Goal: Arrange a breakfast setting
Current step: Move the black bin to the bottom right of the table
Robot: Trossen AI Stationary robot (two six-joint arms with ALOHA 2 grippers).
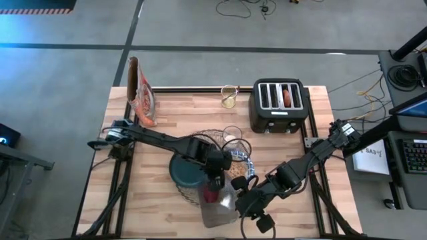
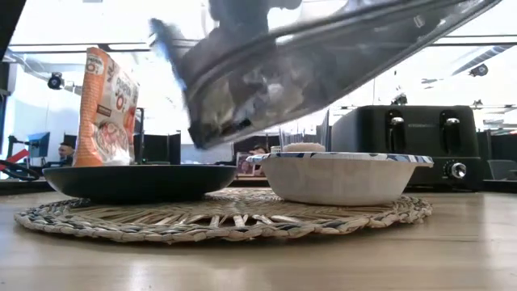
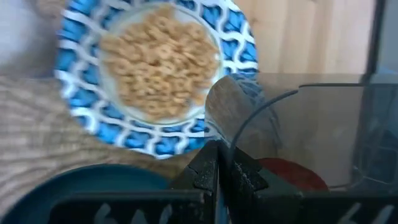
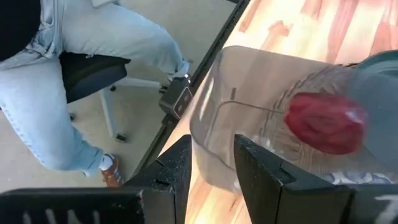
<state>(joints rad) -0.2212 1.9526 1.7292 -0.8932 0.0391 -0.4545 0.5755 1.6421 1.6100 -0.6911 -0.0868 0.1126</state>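
With cereal already in the bowl [image 1: 237, 168] on the placemat [image 1: 243, 150] at lower centre, the left [image 1: 215, 181] gripper clamps the clear container [image 1: 218, 203]; next, I judge, set it on the counter [image 1: 167, 113].

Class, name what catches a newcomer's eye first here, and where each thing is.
A clear plastic container with a red lid is held tilted over the placemat's near edge, gripped by the left pincer. Beside it, on the woven placemat, a blue-and-white bowl holds cereal rings.
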